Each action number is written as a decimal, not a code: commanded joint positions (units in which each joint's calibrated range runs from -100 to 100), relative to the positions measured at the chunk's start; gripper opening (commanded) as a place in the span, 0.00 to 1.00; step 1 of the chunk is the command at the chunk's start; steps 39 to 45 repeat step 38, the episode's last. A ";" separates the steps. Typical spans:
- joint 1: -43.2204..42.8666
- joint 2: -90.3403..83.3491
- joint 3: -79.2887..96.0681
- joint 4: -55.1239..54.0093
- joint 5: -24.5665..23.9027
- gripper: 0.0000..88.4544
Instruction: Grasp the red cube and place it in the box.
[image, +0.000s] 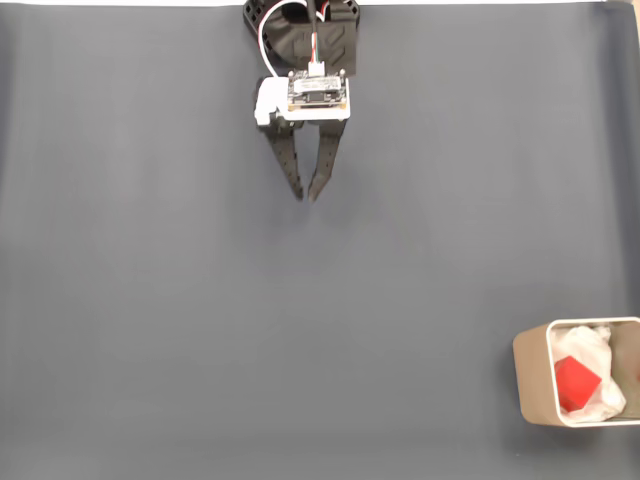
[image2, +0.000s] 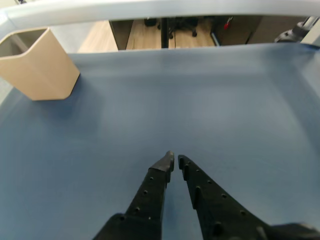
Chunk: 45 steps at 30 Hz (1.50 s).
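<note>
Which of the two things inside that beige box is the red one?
The red cube, lying in the box toward its left side in the fixed view. The other thing is the crumpled white lining around it.

red cube (image: 572, 383): matt, plain faces, at 4 o'clock in the fixed view | box (image: 533, 378): smooth beige thin wall, matt | lining (image: 595, 345): white, crumpled, faintly glossy like plastic film | gripper (image2: 174, 162): black matt plastic, holed fingers | table cover (image: 200, 330): grey-blue, smooth, matt
</note>
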 joint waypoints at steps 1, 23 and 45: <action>-1.41 -5.47 0.99 16.63 -0.68 0.00; 0.29 -5.47 0.99 32.94 0.05 0.00; 0.29 -5.47 0.99 32.94 0.05 0.00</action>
